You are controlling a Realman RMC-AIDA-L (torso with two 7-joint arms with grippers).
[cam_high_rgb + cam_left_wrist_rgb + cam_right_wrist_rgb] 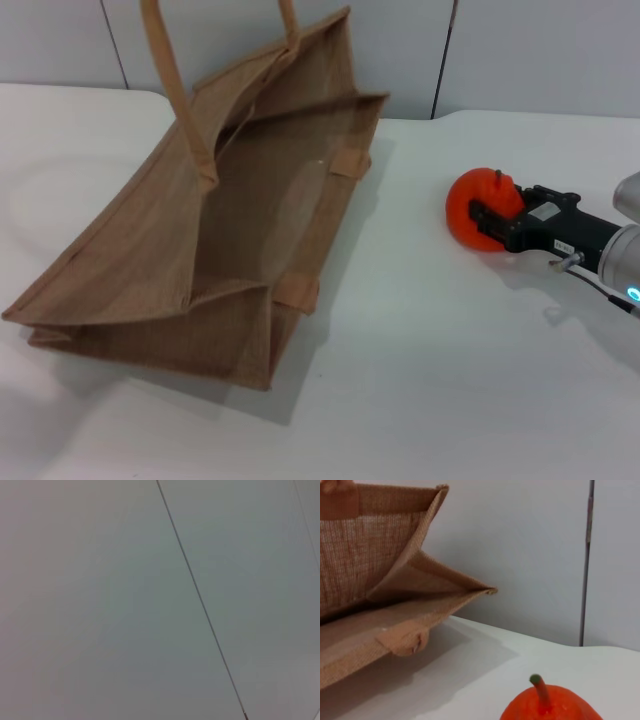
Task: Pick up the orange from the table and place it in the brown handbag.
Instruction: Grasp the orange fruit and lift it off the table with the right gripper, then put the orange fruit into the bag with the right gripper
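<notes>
The orange (pixel 466 203) sits on the white table (pixel 430 380) at the right, its stem nub on top. My right gripper (pixel 484 218) reaches in from the right edge, and its black fingers (pixel 490 222) are open around the orange's right side. In the right wrist view the orange (pixel 555 710) fills the near edge, stem up. The brown handbag (pixel 150 250) lies tilted at the left with its mouth gaping toward the orange, and it shows in the right wrist view (pixel 370 555) too. The left gripper is out of view.
One of the bag's loop handles (pixel 170 80) rises toward the back wall. A band of bare table lies between the bag's mouth and the orange. The left wrist view shows only grey wall panels (pixel 100 605) with a seam.
</notes>
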